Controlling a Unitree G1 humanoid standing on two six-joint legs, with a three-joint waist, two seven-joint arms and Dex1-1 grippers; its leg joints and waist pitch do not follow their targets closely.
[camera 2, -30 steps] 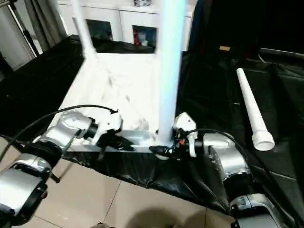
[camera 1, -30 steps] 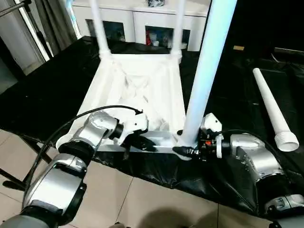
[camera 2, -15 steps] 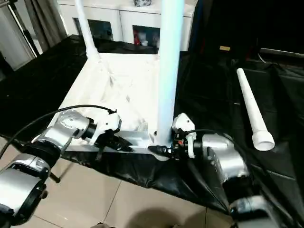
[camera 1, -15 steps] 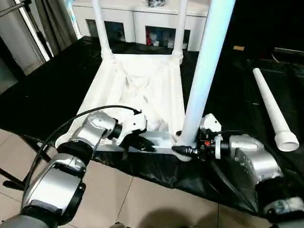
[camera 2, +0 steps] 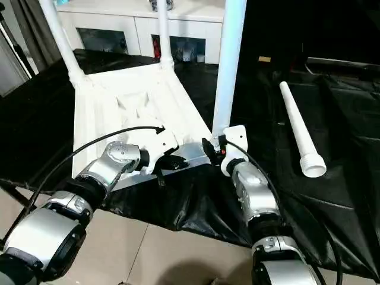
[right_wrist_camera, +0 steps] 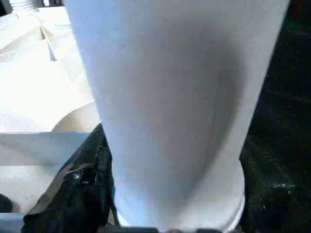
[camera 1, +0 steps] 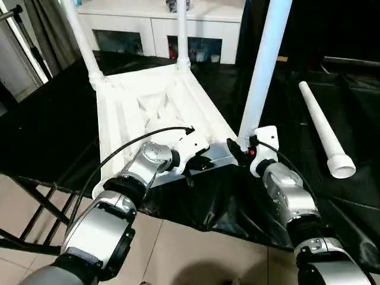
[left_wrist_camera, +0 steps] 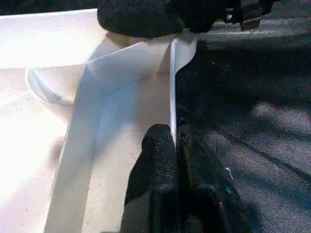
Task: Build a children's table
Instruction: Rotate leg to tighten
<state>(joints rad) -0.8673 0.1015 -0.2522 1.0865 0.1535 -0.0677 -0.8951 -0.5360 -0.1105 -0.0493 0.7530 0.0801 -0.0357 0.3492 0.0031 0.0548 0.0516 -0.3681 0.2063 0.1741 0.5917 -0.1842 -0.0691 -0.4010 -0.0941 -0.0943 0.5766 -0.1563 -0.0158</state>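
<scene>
One long white tubular leg (camera 1: 264, 65) stands upright in the near right corner socket of my upturned white ribbed plastic tabletop (camera 1: 127, 110), right gripper (camera 1: 242, 149) clasping its base, left gripper (left_wrist_camera: 174, 145) clenched on the near rim beside it.

The tabletop (camera 1: 157, 113) and legs (camera 1: 264, 65) look like smooth white plastic, faintly glossy. Under the tabletop lies a black crinkled sheet (camera 1: 309, 119) with a dull sheen. Beside it, the forearms (camera 1: 291, 199) are brushed silver metal.
</scene>
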